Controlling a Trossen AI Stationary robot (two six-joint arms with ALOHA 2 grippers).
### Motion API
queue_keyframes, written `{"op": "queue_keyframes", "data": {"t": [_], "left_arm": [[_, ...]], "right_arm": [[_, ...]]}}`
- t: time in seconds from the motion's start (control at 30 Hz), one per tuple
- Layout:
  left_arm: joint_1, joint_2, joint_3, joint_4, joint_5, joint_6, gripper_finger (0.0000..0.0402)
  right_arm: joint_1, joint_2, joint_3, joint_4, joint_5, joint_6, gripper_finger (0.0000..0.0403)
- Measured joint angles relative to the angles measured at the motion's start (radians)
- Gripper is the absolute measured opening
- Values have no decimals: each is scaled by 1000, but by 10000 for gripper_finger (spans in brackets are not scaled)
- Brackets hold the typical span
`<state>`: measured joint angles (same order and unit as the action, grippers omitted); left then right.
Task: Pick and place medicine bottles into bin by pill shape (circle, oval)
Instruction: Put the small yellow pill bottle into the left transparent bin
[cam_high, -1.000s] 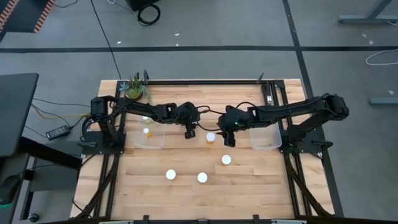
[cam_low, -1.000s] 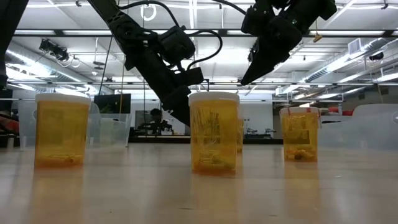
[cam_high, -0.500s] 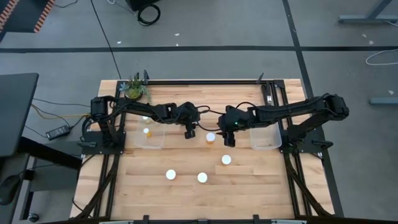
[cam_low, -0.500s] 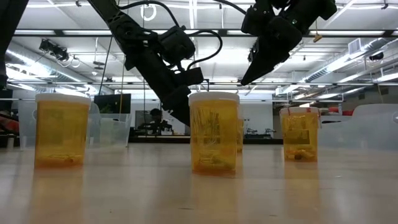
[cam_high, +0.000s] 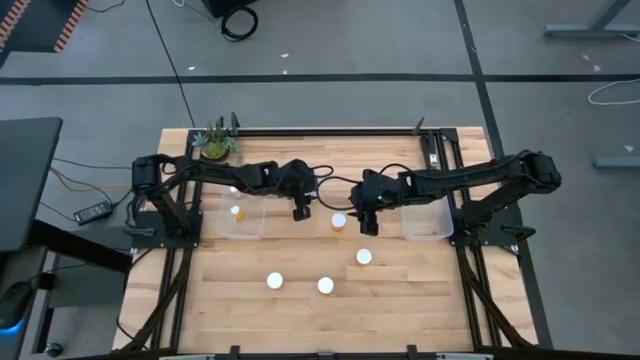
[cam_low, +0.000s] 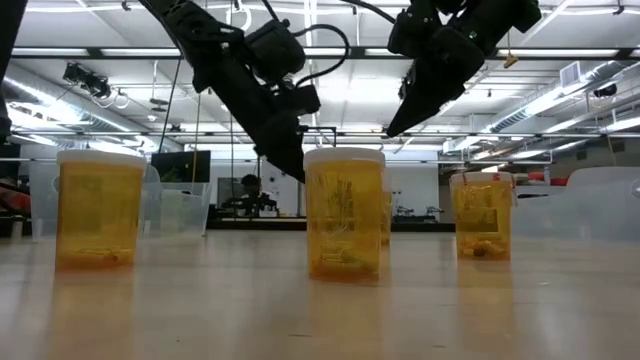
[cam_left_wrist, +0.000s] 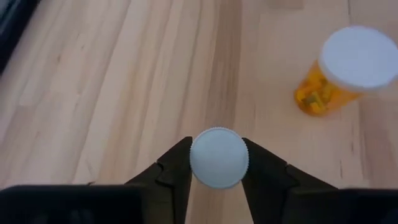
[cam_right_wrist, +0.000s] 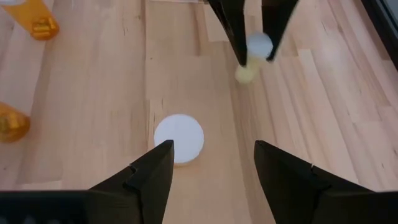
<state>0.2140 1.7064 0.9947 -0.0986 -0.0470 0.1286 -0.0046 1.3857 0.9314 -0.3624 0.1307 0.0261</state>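
Wooden table (cam_high: 400, 300), loose bottles (cam_high: 274, 282), potted plant (cam_high: 215, 145)

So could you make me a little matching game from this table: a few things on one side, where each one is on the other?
Things:
1. left gripper
2. right gripper
3. potted plant
4. left clear bin

Where or how:
A. at the table's far left corner
B. open above a standing white-capped bottle
C. holding two small bottles inside
D. shut on a white-capped bottle, lifted off the table

Pairs: 1-D, 2-B, 3-A, 4-C
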Motion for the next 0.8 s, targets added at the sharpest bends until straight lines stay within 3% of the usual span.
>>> {"op": "queue_keyframes", "data": {"t": [0.33, 0.8], "left_arm": [[-42, -103, 0, -219, 0, -12, 125], [-163, -234, -1, -473, -1, -141, 126]], "right_arm": [[0, 0, 0, 15, 0, 0, 229], [0, 0, 1, 23, 0, 6, 229]]}}
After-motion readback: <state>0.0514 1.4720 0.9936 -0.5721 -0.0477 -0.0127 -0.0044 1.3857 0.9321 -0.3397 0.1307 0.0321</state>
